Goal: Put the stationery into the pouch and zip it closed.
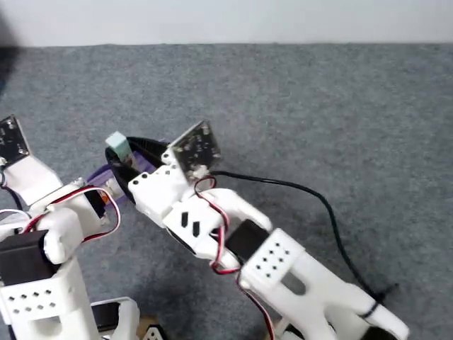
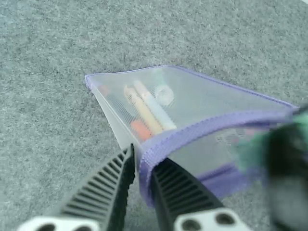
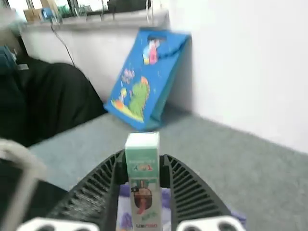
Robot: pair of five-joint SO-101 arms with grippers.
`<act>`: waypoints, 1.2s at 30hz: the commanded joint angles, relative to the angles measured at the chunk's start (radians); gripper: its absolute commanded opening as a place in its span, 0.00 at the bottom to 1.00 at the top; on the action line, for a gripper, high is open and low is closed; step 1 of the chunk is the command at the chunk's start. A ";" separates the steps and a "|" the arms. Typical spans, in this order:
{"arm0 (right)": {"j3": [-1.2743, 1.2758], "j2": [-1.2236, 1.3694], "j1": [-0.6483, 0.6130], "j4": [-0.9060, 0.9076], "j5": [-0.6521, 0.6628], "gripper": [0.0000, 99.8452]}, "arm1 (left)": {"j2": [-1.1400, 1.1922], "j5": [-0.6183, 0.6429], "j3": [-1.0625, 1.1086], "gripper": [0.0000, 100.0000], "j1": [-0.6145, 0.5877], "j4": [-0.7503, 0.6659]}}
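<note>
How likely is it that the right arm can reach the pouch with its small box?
Probably yes: the right gripper, shut on the small box, hangs close over the pouch, whose purple edge the left gripper pinches; nothing visible lies between.

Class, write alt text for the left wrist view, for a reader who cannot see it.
The left hand pinches the purple rim of a clear pouch on grey carpet. Stationery shows through its side; a blurred green item is beside the rim.

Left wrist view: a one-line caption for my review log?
Left end effector pinches the purple-trimmed edge of the clear pouch, pens inside, on a grey mat.
</note>
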 commanded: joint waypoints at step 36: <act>0.020 -0.048 0.197 0.538 0.097 0.28 | 0.008 0.011 -0.045 0.01 0.003 -0.023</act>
